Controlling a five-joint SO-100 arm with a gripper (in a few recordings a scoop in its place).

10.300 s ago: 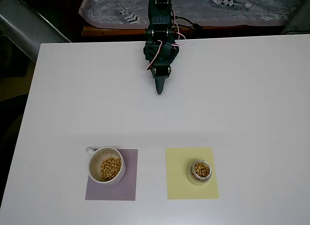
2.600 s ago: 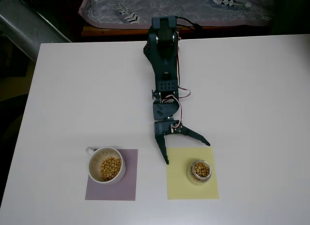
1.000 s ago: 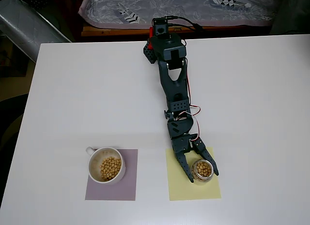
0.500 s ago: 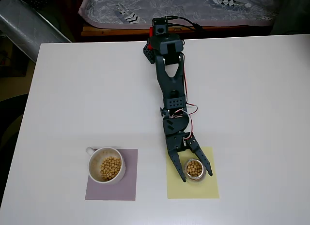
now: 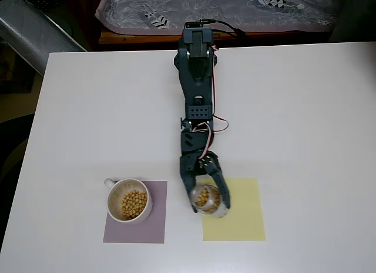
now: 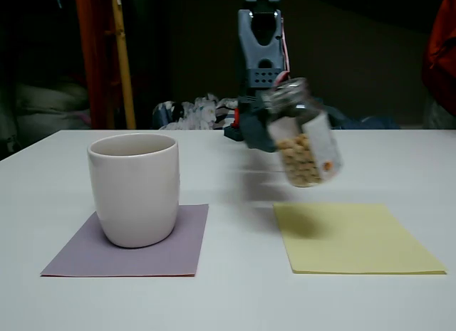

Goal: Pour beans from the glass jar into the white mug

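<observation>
Overhead view gives us the arm [image 5: 197, 103] stretched down the middle of the white tabletop [image 5: 305, 120], its jaws closed around the glass jar [image 5: 208, 201] at the lower centre, over the left edge of the yellow sheet [image 5: 238, 217]. From the fixed view we see the jar lifted clear of the sheet and tilted, beans [image 6: 303, 160] inside. Our white mug [image 5: 127, 200] sits lower left on the purple sheet [image 5: 154, 226], also holding beans.
</observation>
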